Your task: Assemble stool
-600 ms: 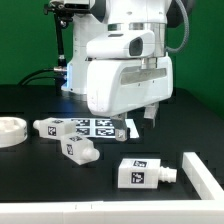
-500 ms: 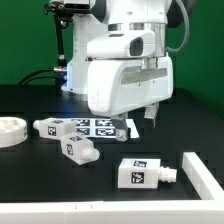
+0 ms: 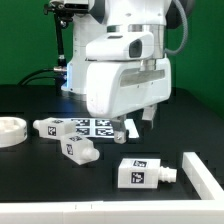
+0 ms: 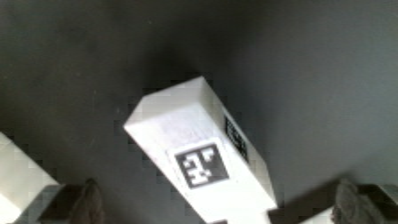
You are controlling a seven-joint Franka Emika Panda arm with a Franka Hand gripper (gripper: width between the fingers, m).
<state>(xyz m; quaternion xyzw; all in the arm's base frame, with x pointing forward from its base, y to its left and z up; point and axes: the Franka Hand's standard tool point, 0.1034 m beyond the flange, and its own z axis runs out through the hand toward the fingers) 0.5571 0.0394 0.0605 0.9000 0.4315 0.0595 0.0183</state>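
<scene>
Three short white legs with square tags lie on the black table: one [image 3: 52,127] by the marker board, one [image 3: 80,150] in front of it, one [image 3: 140,172] nearer the front. The round white seat [image 3: 10,130] lies at the exterior view's left edge. My gripper [image 3: 133,124] hangs open and empty above the table, just behind the front leg. In the wrist view a tagged leg [image 4: 199,150] lies on the table below, between the two dark fingertips [image 4: 68,205] of the gripper [image 4: 210,208], untouched.
The marker board [image 3: 96,126] lies flat behind the legs. A long white bar [image 3: 205,176] lies at the exterior view's front right. A white edge [image 4: 11,170] shows at the wrist view's border. The arm's bulk hides the table behind it.
The gripper has moved slightly down. The legs, seat and bar have not moved.
</scene>
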